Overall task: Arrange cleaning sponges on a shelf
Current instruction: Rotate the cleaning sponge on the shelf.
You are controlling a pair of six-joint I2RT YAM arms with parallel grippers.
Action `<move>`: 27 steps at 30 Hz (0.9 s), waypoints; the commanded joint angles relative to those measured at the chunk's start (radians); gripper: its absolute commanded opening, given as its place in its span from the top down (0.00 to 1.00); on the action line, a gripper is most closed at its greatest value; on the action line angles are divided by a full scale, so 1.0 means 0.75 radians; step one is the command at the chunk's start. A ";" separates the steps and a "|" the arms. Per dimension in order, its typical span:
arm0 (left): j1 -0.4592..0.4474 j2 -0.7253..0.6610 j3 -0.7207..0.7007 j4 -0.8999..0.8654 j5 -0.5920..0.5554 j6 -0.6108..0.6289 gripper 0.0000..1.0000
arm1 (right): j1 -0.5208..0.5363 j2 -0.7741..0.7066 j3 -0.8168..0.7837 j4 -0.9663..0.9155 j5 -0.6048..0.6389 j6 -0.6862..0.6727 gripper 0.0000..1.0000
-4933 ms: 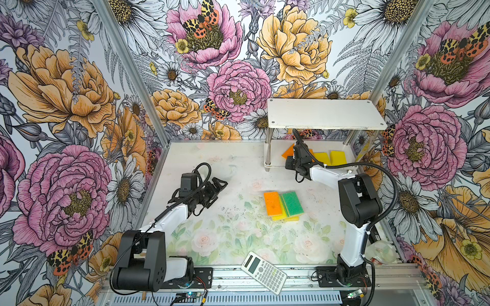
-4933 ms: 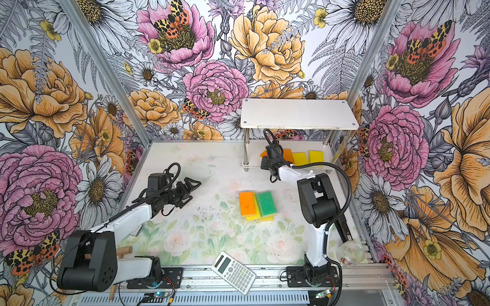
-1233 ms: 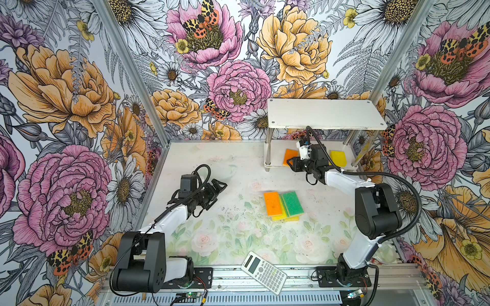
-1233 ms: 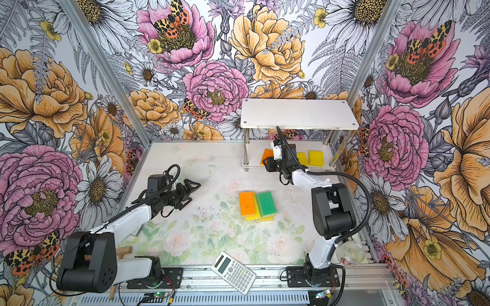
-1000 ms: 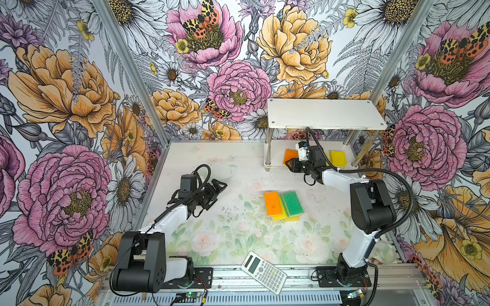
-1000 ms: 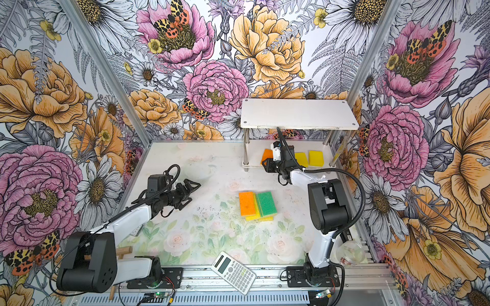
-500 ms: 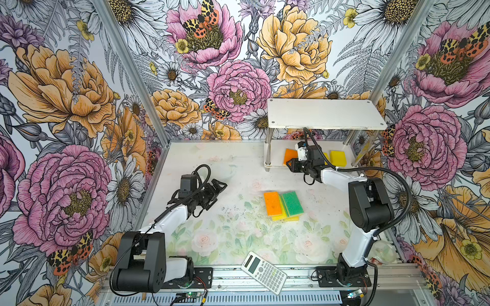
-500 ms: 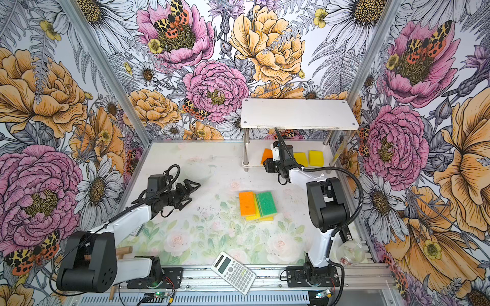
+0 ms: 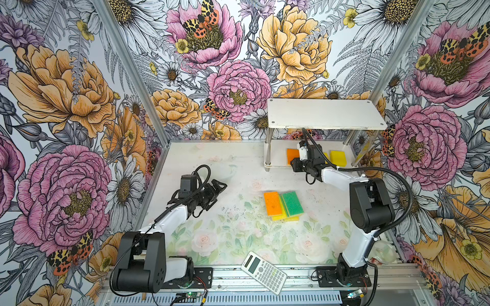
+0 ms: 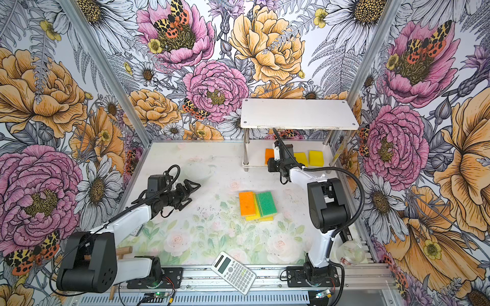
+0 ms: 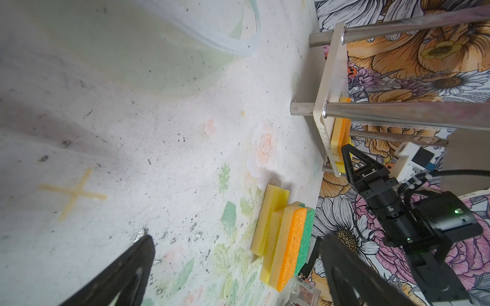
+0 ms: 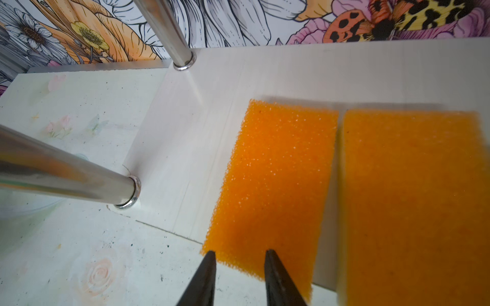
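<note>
In both top views the shelf (image 9: 326, 114) (image 10: 298, 114) stands at the far right of the bench (image 9: 212, 164) and has two white boards. Across the views I count four cleaning sponges on its lower board: two orange sponges (image 10: 269, 156) and two yellow sponges (image 10: 301, 159) (image 10: 316, 158), each with its long axis from front to back. A pile (image 9: 283, 205) lies mid-bench, with one orange top, one green top and yellow beneath. Its long axes run also front to back, a little turned. One calculator (image 9: 263, 269) lies at the near edge. The left pincer (image 9: 216, 186) hovers wide apart. The right pincer (image 9: 296, 162) is at the shelf's front edge. In the left wrist view the pile (image 11: 289, 238) shows four sponges, overlapping in steps. In the right wrist view two orange sponges (image 12: 273, 180) (image 12: 413, 201) lie flat side by side beside two posts (image 12: 66, 172) (image 12: 169, 29). The right pincer (image 12: 238, 253) is narrow with a small gap, at one sponge's near short edge; if it touches, I cannot tell.
</note>
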 commanded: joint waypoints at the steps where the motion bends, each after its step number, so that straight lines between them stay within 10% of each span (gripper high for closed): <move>1: 0.014 -0.028 -0.004 -0.007 -0.005 0.039 0.01 | -0.007 -0.067 0.040 -0.018 0.039 -0.055 0.66; 27: 0.016 -0.016 -0.007 0.002 -0.004 0.041 0.01 | 0.056 0.022 0.073 0.070 -0.200 0.096 0.66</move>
